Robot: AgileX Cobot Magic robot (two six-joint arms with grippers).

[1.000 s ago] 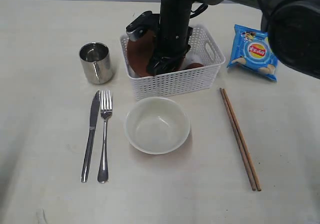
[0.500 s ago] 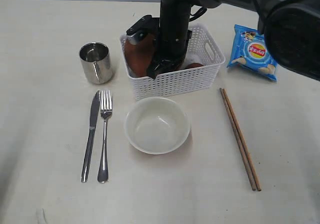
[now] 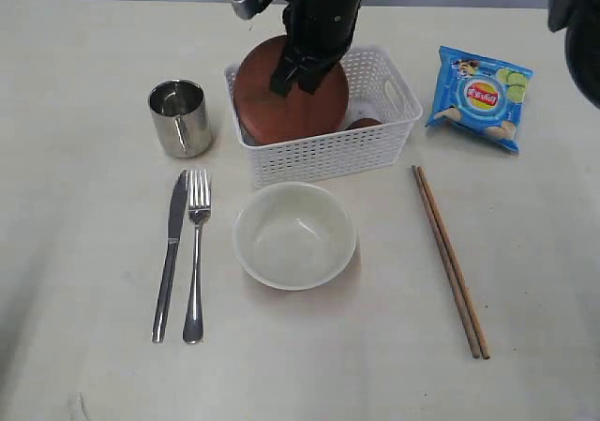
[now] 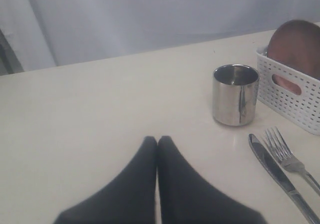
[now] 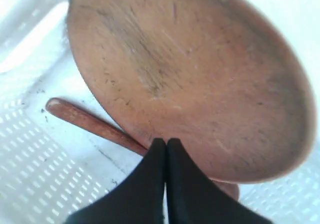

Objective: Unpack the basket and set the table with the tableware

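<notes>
My right gripper (image 3: 292, 79) (image 5: 166, 141) is shut and empty above the round brown plate (image 3: 281, 107) (image 5: 200, 74). The plate leans on edge, partly sticking out of the white basket (image 3: 328, 154). The reddish-brown wooden spoon (image 5: 90, 121) lies on the basket floor under the plate. My left gripper (image 4: 157, 140) is shut and empty over bare table (image 4: 100, 109), short of the steel mug (image 4: 235, 94). The knife (image 3: 171, 252), fork (image 3: 196, 252), off-white bowl (image 3: 294, 235) and chopsticks (image 3: 448, 260) lie on the table in front of the basket.
A blue crisp bag (image 3: 478, 97) lies to the right of the basket. The mug (image 3: 180, 116) stands just left of the basket, close to its wall. The bowl sits directly in front of the basket.
My right gripper has shut and risen. The plate still leans in the basket.
</notes>
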